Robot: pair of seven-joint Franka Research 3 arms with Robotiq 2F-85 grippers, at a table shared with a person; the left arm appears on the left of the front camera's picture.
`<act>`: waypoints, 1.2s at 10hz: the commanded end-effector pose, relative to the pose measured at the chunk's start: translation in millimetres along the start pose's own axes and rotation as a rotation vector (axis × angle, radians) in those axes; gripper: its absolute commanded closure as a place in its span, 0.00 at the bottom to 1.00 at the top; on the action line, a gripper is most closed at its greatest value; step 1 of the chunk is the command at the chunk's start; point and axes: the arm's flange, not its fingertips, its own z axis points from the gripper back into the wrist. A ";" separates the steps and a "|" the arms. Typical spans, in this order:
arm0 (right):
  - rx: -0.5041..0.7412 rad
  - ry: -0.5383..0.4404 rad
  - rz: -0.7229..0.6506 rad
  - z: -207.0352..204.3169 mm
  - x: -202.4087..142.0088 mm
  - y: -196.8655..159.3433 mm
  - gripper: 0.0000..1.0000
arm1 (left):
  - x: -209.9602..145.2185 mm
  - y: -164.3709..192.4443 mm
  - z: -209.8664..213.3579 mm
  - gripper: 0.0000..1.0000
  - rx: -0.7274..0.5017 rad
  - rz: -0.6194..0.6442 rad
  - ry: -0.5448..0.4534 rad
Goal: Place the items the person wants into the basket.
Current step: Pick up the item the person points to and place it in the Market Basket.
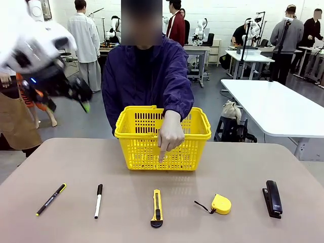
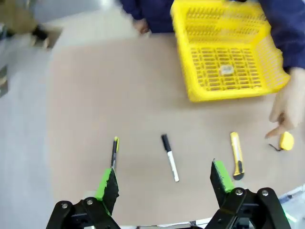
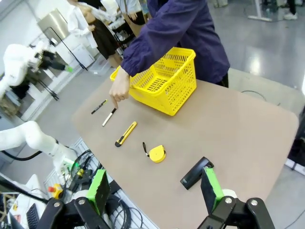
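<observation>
Read the person's hand (image 1: 170, 134) first: index finger down, in front of the yellow basket (image 1: 139, 152) at frame centre, hanging in line above the knife (image 1: 157, 208) at the lower middle of the front view, yet seeming nearer the marker (image 1: 98, 201) from the right wrist view; cannot tell for sure which is meant, so hold off until the choice is plain. None of the three slim items in the basket yet: along the bottom of the front frame, pen (image 1: 50, 199) far left, marker beside it, knife in the middle, then tape measure (image 1: 221, 204) and stapler (image 1: 272, 199) to the right, all apart. With the left gripper (image 2: 163, 168) raised at upper left, released and empty, and the right gripper (image 3: 155, 183) likewise spread wide above the tabletop (image 1: 243, 167), holding nothing, send the arm nearer the chosen thing. Come straight down, turn the wrist so the jaws cross the slim body rather than run along it, close near its middle, and steer clear of the hand. Lift well over the basket rim before letting go.
</observation>
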 end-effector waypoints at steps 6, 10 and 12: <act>0.018 -0.022 0.015 -1.7 -0.8 -0.2 0.00 | -45.6 -45.5 -66.2 0.00 0.145 0.069 0.150; 0.018 -0.022 0.015 -1.7 -0.8 -0.2 0.00 | -45.6 -45.5 -66.2 0.00 0.145 0.069 0.150; 0.018 -0.022 0.015 -1.7 -0.8 -0.2 0.00 | -45.6 -45.5 -66.2 0.00 0.145 0.069 0.150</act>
